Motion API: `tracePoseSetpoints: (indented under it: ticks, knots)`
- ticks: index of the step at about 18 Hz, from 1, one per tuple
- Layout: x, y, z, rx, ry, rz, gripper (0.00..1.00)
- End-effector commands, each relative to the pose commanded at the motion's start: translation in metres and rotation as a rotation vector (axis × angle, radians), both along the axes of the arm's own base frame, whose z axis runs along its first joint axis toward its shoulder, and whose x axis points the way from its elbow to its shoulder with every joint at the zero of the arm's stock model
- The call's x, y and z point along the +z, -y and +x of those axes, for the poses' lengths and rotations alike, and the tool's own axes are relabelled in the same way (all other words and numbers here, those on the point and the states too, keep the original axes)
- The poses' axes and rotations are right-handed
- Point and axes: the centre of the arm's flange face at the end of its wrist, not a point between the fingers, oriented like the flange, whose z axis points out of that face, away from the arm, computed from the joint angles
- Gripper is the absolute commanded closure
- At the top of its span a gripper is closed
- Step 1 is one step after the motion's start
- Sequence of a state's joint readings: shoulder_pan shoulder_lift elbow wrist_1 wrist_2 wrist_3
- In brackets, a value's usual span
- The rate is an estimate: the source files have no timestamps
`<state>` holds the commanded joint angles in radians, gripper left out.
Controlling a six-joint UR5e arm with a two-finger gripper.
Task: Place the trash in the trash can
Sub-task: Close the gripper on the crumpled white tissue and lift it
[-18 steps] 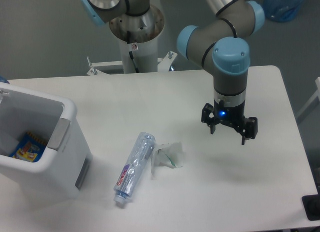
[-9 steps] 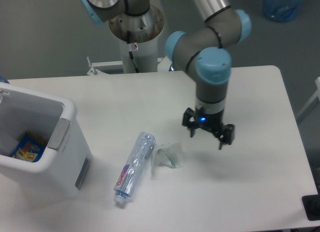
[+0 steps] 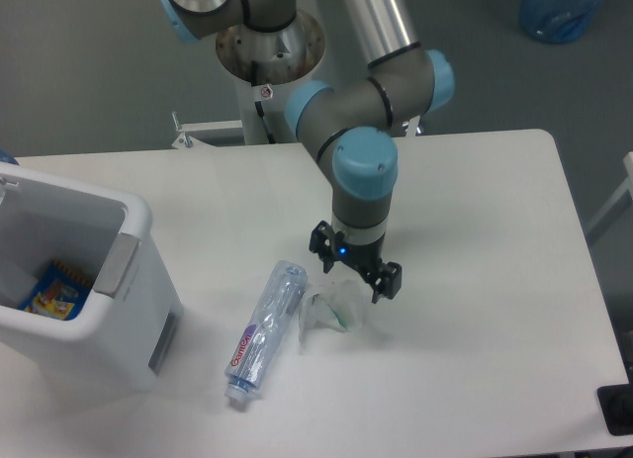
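Wrapper (image 3: 333,311) and bottle (image 3: 264,330) lie mid-surface beside the trash can (image 3: 109,280); your gripper (image 3: 355,273) hovers above the wrapper, jaws spread wide, holding nothing.

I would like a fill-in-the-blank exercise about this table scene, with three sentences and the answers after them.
1. The hand hangs with its jaws open just above the crumpled ____.
2. The squashed bottle lies on the table between the wrapper and the ____.
3. Inside the trash can already lies a blue and ____ packet.

Missing words: wrapper; trash can; yellow
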<state>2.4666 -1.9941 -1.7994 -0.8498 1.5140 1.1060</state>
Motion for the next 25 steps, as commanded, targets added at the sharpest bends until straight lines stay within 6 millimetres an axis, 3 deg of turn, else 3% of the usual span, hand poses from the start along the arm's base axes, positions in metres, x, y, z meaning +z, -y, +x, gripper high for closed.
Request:
tracePoseSetpoints:
  ticks: [2,3,6,15,18,21,25]
  knots:
    - [0.001,0.0,0.0,0.001,0.001,0.003,0.82]
    - [0.001,0.0,0.0,0.007,0.001,0.006,1.0]
    - [0.008,-0.009,-0.004,0.12,-0.004,0.022,1.0]
    - [0.033,-0.014,-0.01,0.138,-0.032,0.053,1.0]
    - [0.059,-0.022,-0.014,0.22,-0.04,0.116,1.0]
    - [0.114,-0.033,-0.021,0.279,-0.046,0.246,1.0]
    - [0.176,-0.036,0.004,0.297,0.04,0.432,1.0]
